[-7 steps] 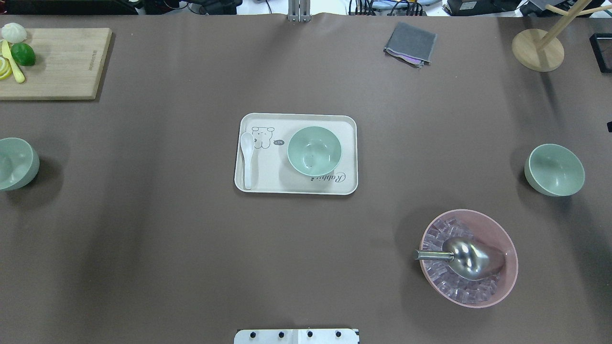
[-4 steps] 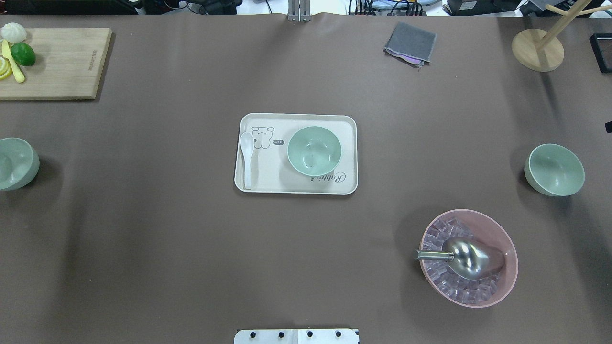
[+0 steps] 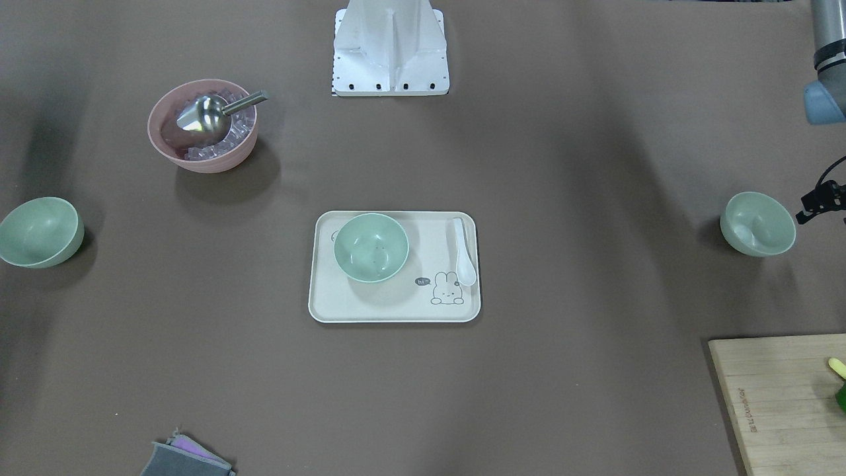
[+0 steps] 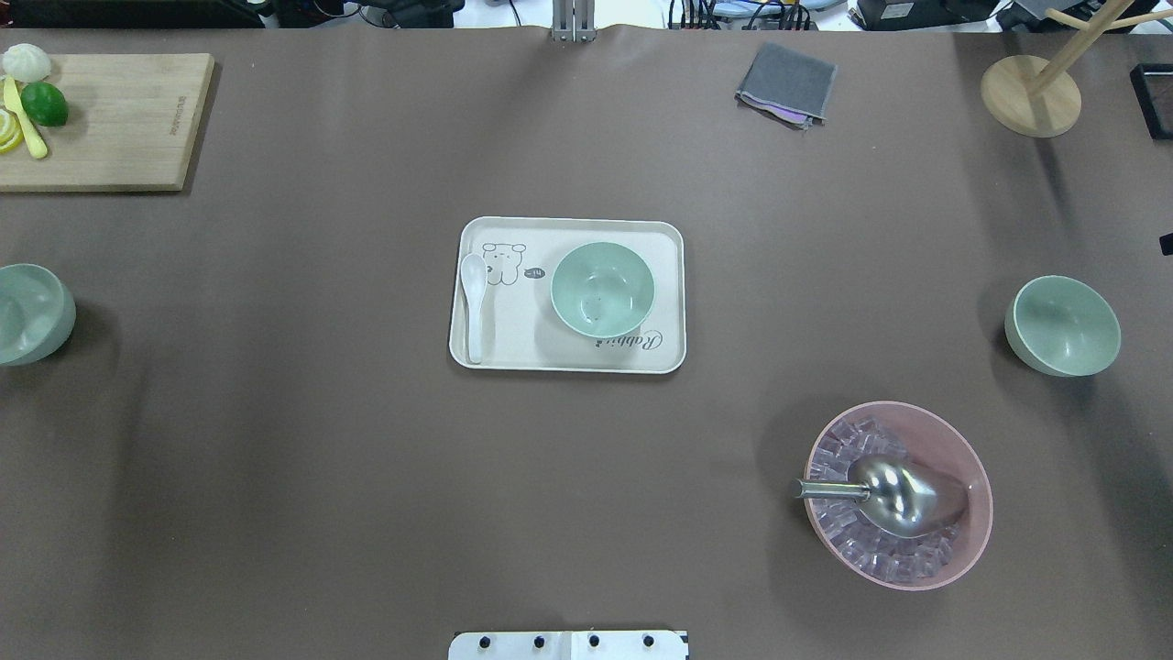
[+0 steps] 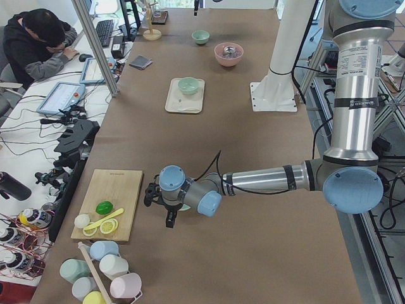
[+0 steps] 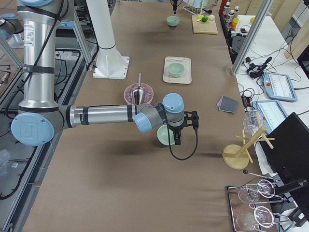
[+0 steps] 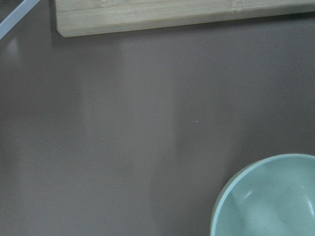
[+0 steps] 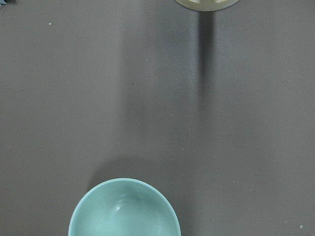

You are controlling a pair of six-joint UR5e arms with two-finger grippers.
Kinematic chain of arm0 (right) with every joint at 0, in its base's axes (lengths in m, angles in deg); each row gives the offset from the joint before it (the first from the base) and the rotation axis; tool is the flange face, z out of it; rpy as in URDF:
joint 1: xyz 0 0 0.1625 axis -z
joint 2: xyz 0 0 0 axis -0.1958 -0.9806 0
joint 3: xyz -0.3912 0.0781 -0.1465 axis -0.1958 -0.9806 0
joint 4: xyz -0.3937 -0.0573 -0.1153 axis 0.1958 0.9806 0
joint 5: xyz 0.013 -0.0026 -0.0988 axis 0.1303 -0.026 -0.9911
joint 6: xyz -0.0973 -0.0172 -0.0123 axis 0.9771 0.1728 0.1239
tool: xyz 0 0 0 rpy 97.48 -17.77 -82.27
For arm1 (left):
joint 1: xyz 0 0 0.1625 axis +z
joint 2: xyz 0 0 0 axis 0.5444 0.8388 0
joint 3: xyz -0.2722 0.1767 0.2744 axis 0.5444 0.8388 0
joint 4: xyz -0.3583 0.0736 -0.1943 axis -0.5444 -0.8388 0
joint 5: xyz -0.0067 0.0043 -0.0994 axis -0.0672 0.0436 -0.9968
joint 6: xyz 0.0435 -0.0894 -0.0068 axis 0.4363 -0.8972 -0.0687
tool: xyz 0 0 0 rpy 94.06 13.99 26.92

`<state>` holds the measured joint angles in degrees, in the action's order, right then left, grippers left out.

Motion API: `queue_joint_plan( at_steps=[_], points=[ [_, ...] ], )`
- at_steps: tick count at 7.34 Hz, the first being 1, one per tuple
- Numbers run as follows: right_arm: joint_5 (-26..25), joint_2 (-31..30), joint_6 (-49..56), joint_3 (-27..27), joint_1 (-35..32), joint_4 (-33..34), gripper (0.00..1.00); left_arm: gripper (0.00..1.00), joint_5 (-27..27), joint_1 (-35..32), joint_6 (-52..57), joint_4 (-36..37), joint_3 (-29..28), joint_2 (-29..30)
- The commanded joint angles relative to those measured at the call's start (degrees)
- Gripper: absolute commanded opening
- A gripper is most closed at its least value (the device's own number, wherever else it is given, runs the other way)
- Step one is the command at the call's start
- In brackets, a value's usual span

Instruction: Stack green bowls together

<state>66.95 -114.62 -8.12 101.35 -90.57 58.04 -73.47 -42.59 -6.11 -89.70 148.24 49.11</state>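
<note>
Three pale green bowls stand apart. One sits on the cream tray [image 4: 568,359], right of a white spoon: the middle bowl [image 4: 602,289] [image 3: 371,246]. The left bowl [image 4: 32,313] [image 3: 757,223] is at the table's left edge and shows in the left wrist view [image 7: 268,196]. The right bowl [image 4: 1063,325] [image 3: 39,231] shows in the right wrist view [image 8: 124,209]. My left gripper [image 5: 169,217] hangs by the left bowl. My right gripper [image 6: 176,140] hangs by the right bowl [image 6: 164,136]. The left gripper is open. I cannot tell whether the right one is open or shut.
A pink bowl [image 4: 898,495] of ice with a metal scoop stands front right. A wooden cutting board [image 4: 105,119] with fruit lies back left. A grey cloth [image 4: 786,84] and a wooden stand [image 4: 1031,94] are at the back right.
</note>
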Motion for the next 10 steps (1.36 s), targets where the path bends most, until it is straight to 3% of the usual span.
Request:
queue_joint_plan(
  at_steps=[1, 3, 5, 7, 9, 10],
  points=[
    [0.1, 0.0, 0.0, 0.1, 0.0, -0.1, 1.0, 0.97, -0.2, 1.6, 0.1, -0.4, -0.2, 0.1],
    [0.1, 0.0, 0.0, 0.1, 0.0, 0.0, 1.0, 0.97, 0.1, 3.0, 0.2, -0.6, -0.3, 0.1],
    [0.2, 0.0, 0.0, 0.1, 0.0, 0.0, 1.0, 0.82, 0.1, 3.5, 0.3, -1.1, -0.7, 0.1],
    [0.1, 0.0, 0.0, 0.1, 0.0, -0.1, 1.0, 0.53, 0.0, 3.5, 0.3, -1.5, -1.1, 0.1],
    [0.2, 0.0, 0.0, 0.2, 0.0, 0.0, 1.0, 0.13, -0.3, 3.5, 0.3, -1.5, -1.1, 0.1],
    [0.1, 0.0, 0.0, 0.2, 0.0, 0.0, 1.0, 0.07, -0.5, 3.5, 0.3, -1.5, -1.0, 0.1]
  ],
)
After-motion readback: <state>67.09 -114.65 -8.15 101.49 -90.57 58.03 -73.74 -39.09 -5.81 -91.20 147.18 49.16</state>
